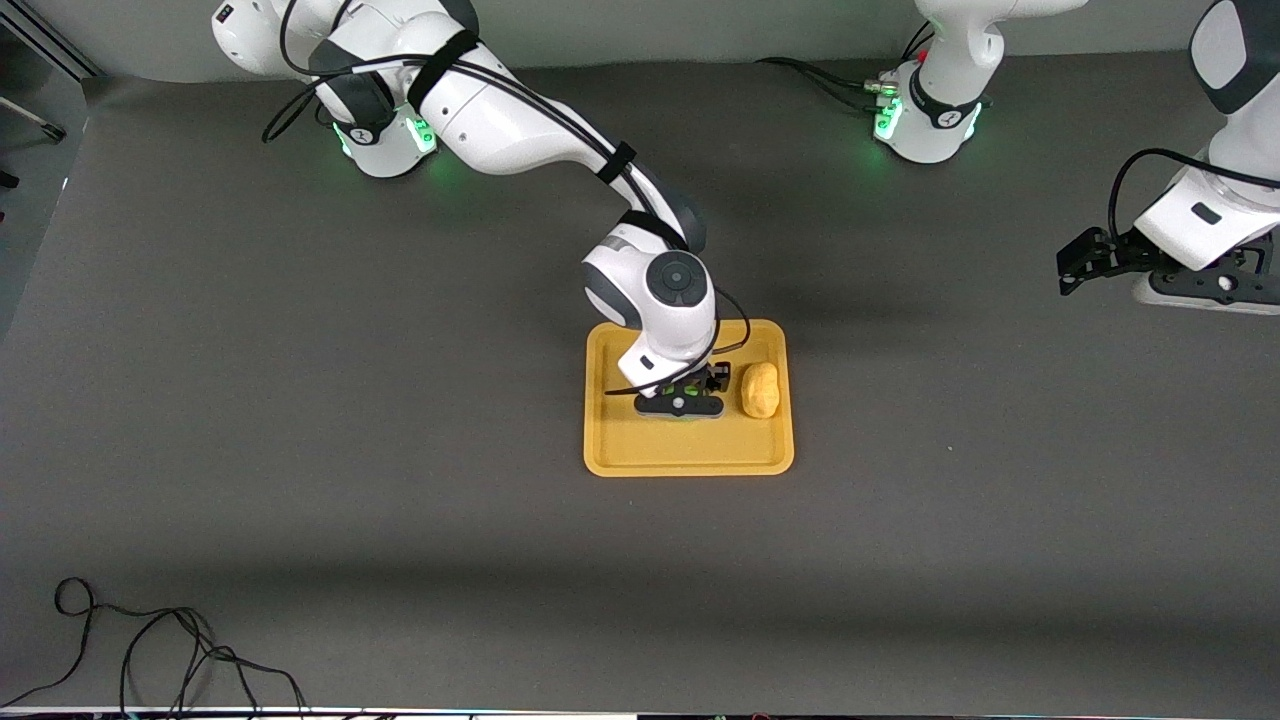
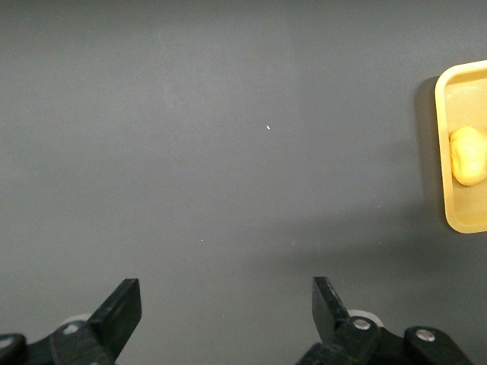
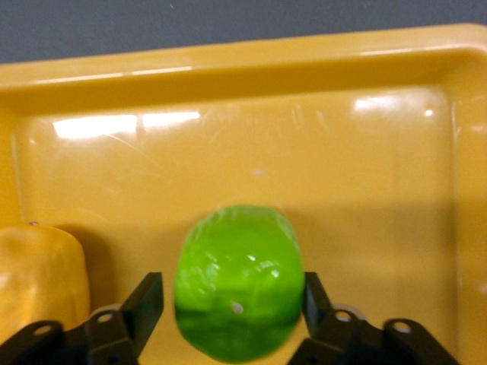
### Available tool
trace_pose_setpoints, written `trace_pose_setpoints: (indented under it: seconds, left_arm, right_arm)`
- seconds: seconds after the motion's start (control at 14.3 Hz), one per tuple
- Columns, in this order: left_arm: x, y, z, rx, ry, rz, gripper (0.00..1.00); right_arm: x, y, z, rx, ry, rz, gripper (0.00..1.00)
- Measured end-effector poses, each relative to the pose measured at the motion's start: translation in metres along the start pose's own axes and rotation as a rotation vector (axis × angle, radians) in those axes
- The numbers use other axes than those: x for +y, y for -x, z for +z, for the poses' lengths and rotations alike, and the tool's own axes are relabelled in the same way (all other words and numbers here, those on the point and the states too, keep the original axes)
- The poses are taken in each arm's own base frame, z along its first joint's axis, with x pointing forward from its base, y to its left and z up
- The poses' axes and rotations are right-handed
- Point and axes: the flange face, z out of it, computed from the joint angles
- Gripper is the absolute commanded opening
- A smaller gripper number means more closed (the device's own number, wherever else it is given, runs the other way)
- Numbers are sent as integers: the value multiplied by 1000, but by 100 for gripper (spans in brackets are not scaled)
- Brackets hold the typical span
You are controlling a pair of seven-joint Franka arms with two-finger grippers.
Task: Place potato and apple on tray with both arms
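Observation:
The yellow-orange tray (image 1: 690, 452) lies mid-table. The potato (image 1: 760, 390) lies on it at the end toward the left arm. My right gripper (image 1: 680, 404) is low over the tray beside the potato. The green apple (image 1: 690, 388) shows only as slivers under it. In the right wrist view the apple (image 3: 237, 274) sits on the tray (image 3: 266, 68) between the spread fingers of the right gripper (image 3: 232, 300), with a gap at one finger. The potato (image 3: 38, 274) is beside it. My left gripper (image 1: 1220, 287) waits, open and empty, over bare table at the left arm's end.
The left wrist view shows its open gripper (image 2: 227, 304) over grey table, with the tray's corner (image 2: 445, 152) and the potato (image 2: 470, 156) farther off. A black cable (image 1: 150, 650) lies near the table's front edge at the right arm's end.

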Motion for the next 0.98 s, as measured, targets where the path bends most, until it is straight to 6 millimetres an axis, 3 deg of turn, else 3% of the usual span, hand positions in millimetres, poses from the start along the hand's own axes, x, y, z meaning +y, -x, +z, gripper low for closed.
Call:
trace_pose_setpoints:
  seconds: [0.07,0.21,0.49,0.63,0.77,0.91,0.98]
  left_arm:
    - [0,0,0,0,0,0,100]
    - [0,0,1,-1,0,0,100]
    - [0,0,1,-3,0,0,100]
    - [0,0,1,-3,0,0,100]
    - [0,0,1,-1,0,0,100]
    - [-1,0,1,2,0,-1,100]
    - [-1,0,1,3,0,-2,100]
  right_arm:
    - [0,-4,-14,3,0,3,100]
    - [1,-13,-63,-1,16,13,100]
    - [30,-19,-205,-26,60,45,100]
    - [55,-18,-259,-47,99,60,100]
    - [86,-22,-296,-51,121,41,100]
    - [132,-35,-322,-55,126,8,100]
    - [166,-45,-337,-61,123,-11,100]
